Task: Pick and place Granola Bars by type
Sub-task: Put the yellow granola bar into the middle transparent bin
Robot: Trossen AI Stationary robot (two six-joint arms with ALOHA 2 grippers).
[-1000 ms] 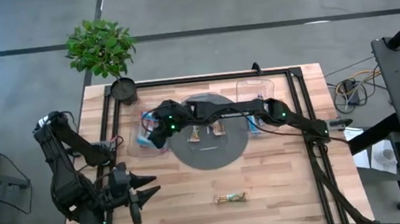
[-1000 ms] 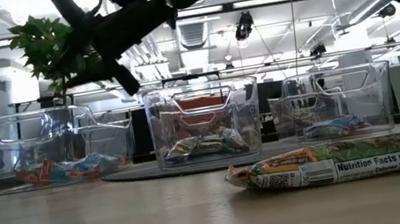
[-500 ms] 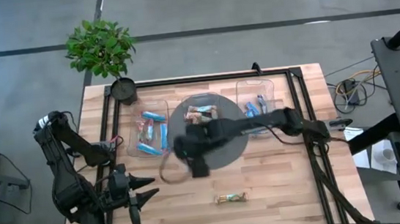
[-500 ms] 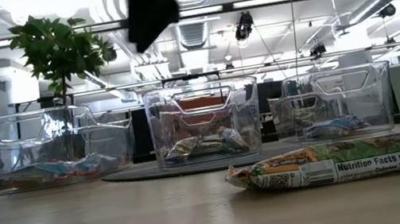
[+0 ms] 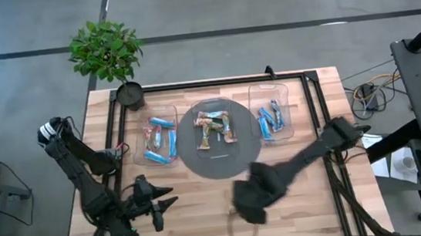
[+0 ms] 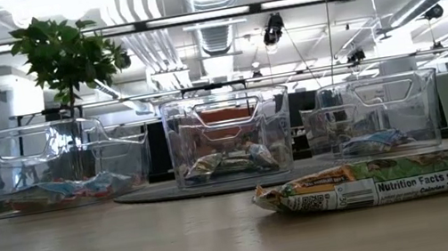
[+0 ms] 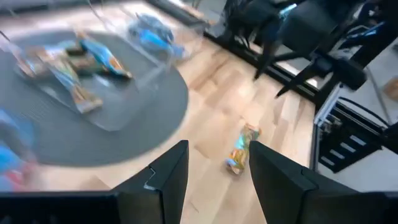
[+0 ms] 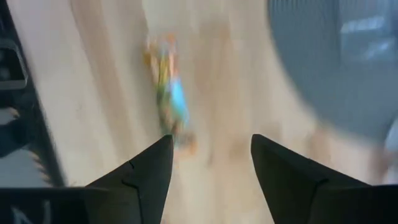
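Observation:
One multicoloured granola bar [image 6: 386, 181] lies flat on the bare wood near the table's near edge; it also shows in the left wrist view [image 7: 239, 149] and the right wrist view [image 8: 168, 93]. In the high view my right arm covers it. My right gripper [image 5: 244, 211] hangs open above it, fingers [image 8: 211, 168] apart and clear of it. My left gripper [image 5: 170, 198] is moving, open, at the near left, pointing toward the bar [image 7: 217, 168]. Blue bars lie in the left bin [image 5: 159, 134] and the right bin [image 5: 271, 116]; multicoloured bars lie in the middle bin [image 5: 215, 125].
The middle bin stands on a round grey mat [image 5: 219, 164]. A potted plant [image 5: 107, 54] stands at the far left corner. A black frame rail [image 5: 331, 168] runs along the table's right side. Bare wood [image 5: 197, 220] lies between the two grippers.
My right gripper has swept from over the left bin, across the mat's near-left edge, toward the near edge, and now hangs over the lone bar. My left gripper has come down lower. The lone bar has stayed where it was.

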